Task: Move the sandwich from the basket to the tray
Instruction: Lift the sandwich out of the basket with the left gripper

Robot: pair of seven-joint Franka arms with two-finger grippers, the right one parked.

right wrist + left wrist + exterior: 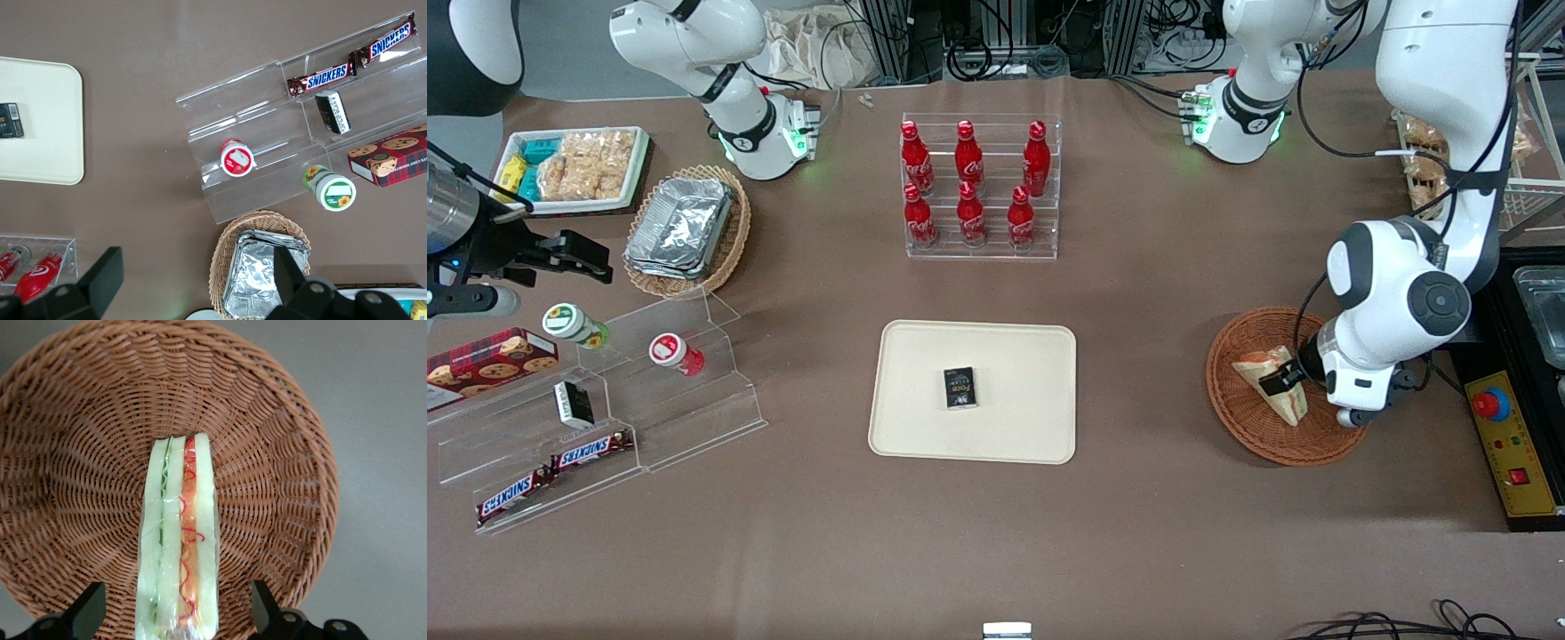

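Gripper [177,613] hovers over the wicker basket [80,453], fingers spread astride the wrapped sandwich [179,540]: sink lower, stay centred, then squeeze gently

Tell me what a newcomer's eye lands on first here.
First the white working arm, its claw open astride the sandwich, which stands on edge in the reddish-brown basket. Next the six red bottles in a clear rack, farther from the front camera than the cream tray, which holds only a small dark box.
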